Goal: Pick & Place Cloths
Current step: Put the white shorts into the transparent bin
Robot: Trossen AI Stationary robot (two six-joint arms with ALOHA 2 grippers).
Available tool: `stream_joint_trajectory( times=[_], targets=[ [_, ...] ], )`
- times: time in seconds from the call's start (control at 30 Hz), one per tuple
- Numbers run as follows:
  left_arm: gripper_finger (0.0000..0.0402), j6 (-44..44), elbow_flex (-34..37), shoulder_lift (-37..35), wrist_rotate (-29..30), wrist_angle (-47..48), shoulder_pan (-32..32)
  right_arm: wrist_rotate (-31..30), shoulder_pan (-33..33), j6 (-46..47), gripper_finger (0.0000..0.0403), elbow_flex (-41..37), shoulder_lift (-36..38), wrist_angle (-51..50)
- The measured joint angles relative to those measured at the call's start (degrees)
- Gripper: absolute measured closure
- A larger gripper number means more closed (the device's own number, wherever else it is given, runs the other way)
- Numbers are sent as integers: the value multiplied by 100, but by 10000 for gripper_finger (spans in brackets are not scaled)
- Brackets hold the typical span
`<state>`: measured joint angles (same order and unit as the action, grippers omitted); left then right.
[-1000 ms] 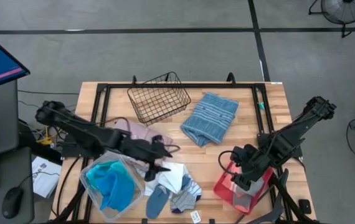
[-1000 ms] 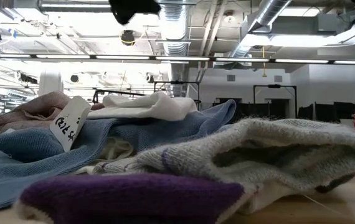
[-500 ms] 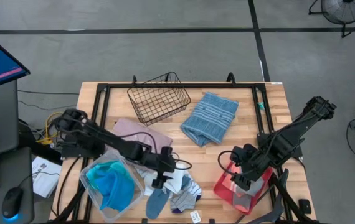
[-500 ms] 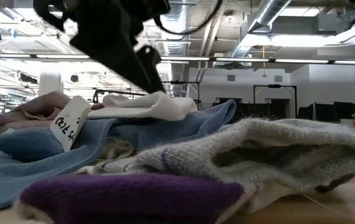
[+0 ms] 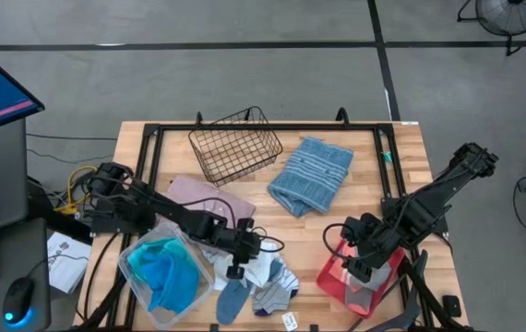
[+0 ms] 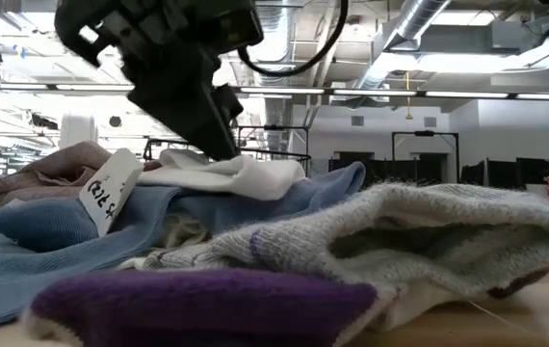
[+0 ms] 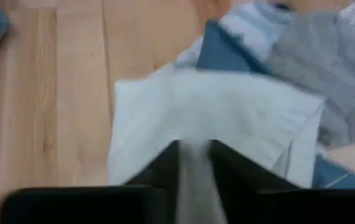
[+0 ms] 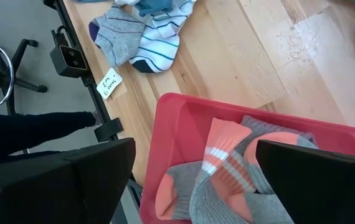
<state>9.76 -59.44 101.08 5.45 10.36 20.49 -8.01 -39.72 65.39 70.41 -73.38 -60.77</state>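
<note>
A white cloth (image 5: 257, 268) lies on a heap of cloths near the table's front edge, on top of a blue one (image 6: 284, 198). Socks (image 5: 265, 295) lie just in front. My left gripper (image 5: 237, 268) is down on the white cloth and shut on it. My right gripper (image 5: 359, 268) hovers open over the red tray (image 5: 333, 278), which holds grey and coral socks (image 8: 227, 168). A pink shirt (image 5: 206, 195) lies flat behind the heap. A grey-blue striped towel (image 5: 312, 173) lies at the back. My left gripper pinches a raised strip of the white cloth (image 7: 194, 160) between its two fingers (image 7: 160, 169). It comes from above, slanting down from the table's left (image 6: 219, 135). The cloth still rests on the heap beneath it. One layer or several, I cannot tell.
A clear tub (image 5: 163, 270) with turquoise and blue cloths stands at the front left, beside my left arm. A black wire basket (image 5: 235, 143) sits at the back. A paper tag (image 6: 107, 189) sticks up in the heap. Bare wood lies between heap and tray.
My left gripper has gone toward the table's near edge and down onto the white cloth. It now stands on the cloth, whose top has bunched up under the fingers. My right arm has kept still.
</note>
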Motion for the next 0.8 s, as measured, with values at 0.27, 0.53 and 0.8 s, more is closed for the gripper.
stream_joint_trajectory(
  times=[0.27,0.53,0.8],
  targets=[
    [400,259,2,-67,18,190,-31,0,0,0,75,0,-2,0],
    [401,310,-31,-1476,913,154,-31,-177,0,-107,75,0,-2,1],
    [377,-64,129,-2403,613,165,-63,-392,0,-146,75,0,-2,2]
  ],
)
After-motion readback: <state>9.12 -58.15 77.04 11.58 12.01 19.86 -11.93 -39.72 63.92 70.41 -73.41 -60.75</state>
